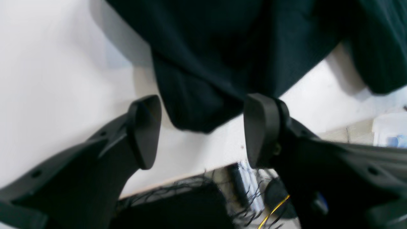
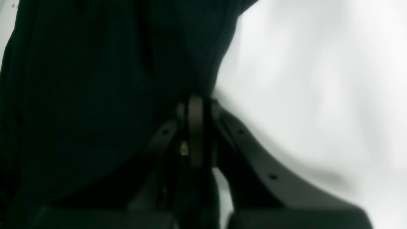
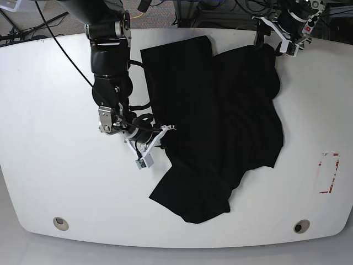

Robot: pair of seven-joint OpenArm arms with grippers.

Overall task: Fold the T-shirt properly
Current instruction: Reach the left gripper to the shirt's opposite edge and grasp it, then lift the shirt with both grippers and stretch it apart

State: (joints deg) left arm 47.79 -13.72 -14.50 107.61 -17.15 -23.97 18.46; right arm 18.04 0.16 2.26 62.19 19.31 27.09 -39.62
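While the T-shirt [image 3: 220, 121] lies spread but skewed across the middle of the white table [image 3: 49, 165], treat the present step as a re-grip and straightening, not yet a fold.

Begin at the near side. A loose flap of cloth points toward the near edge of the table, and the near hem runs crooked. Judge this flap to need flattening before any crease is set, or the fold will trap a wrinkle.

At the left edge of the shirt, the right gripper [image 2: 195, 105] has its jaws pressed together on a pinch of the black fabric. Keep this hold steady; it serves as your anchor. Do not lift it high, since soft cloth will likely drag the whole body sideways.

At the far right corner, the left gripper [image 1: 202, 130] stands with its jaws well apart and holds nothing. A rounded lobe of the shirt lies between and just beyond its fingertips [image 1: 144, 133], near the table's far edge. Advance until the cloth sits between the pads, then close on a single layer edge if you can pick one out.

With both holds secured, draw the arms apart gently to remove slack. No print is visible, so confirm which face is up before folding.
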